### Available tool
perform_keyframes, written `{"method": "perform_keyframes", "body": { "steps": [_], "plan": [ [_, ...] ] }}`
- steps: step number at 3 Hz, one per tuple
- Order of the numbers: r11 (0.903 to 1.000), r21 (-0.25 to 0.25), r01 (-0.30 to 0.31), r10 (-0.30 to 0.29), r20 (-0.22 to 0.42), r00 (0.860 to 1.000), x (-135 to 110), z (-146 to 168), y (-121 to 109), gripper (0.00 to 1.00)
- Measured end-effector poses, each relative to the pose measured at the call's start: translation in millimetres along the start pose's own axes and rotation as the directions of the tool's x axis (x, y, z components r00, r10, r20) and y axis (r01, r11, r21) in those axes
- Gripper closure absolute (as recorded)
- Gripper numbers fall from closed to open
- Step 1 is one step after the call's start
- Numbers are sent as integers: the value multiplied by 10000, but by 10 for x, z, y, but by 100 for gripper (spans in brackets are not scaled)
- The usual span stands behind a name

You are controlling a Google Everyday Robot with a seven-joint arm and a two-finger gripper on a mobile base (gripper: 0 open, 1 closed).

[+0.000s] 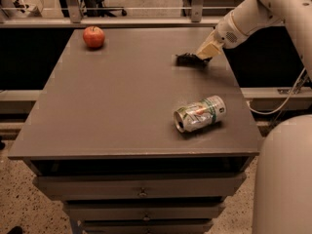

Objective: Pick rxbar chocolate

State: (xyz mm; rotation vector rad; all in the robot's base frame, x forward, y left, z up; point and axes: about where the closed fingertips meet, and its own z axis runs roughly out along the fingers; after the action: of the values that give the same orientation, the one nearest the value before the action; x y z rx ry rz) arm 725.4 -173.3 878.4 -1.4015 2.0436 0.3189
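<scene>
The rxbar chocolate (187, 59) is a small flat black bar held above the grey table (122, 101) near its far right edge. My gripper (204, 53) reaches in from the upper right, and its cream-coloured fingers (208, 49) come down onto the bar's right end, covering part of it. The bar is lifted off the tabletop.
A dented silver-green drink can (200, 113) lies on its side at the front right of the table. A red apple (93, 36) stands at the far left corner. Drawers sit below the tabletop. A rail and chair legs are behind the table.
</scene>
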Motion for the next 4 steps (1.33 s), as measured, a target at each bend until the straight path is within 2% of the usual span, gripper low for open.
{"method": "perform_keyframes", "body": {
  "steps": [1,2,3,4],
  "plan": [
    [9958,124,907,-916,1359,9865,-522,-591,385,100],
    [9906,341,1326,-1368,2149,9670,-799,-907,587,100],
    [9853,743,1537,-1684,2754,9465,-977,-1189,711,100],
    [9835,704,1665,-1798,2843,9417,-1014,-1282,811,81]
  ]
}}
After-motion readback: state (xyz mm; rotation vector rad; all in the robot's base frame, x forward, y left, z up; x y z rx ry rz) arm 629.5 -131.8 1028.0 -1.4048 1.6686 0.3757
